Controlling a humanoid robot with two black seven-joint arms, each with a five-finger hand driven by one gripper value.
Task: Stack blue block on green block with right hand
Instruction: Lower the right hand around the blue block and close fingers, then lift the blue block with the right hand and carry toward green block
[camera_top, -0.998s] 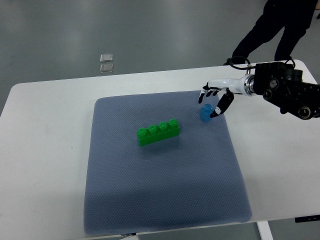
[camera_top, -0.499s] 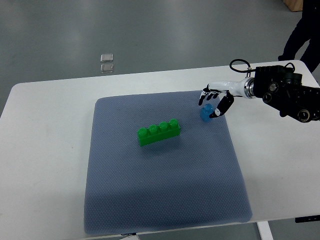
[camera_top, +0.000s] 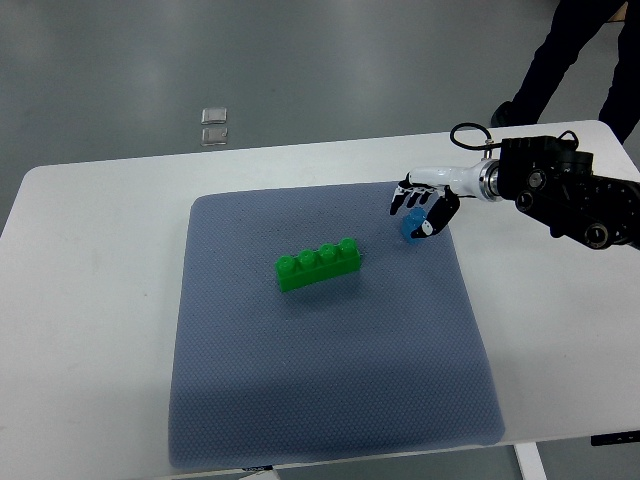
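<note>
Fingers (camera_top: 408, 192) of the right hand (camera_top: 420, 205) curl round the blue block (camera_top: 411, 224) at the mat's (camera_top: 330, 400) far right edge. Grasp step under way; next, lift and carry it left onto the green block (camera_top: 318, 264).

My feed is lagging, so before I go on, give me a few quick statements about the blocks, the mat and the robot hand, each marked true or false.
1. The blue block already sits on top of the green block. False: it is on the mat, apart from the green block and to its right in the picture.
2. The right robot hand is at the blue block, fingers curled around it. True.
3. The green block lies on the bare white table. False: it lies on the blue-grey mat.
4. The green block shows four studs on top. True.
5. The left robot hand is working over the mat. False: it is not in view.
</note>
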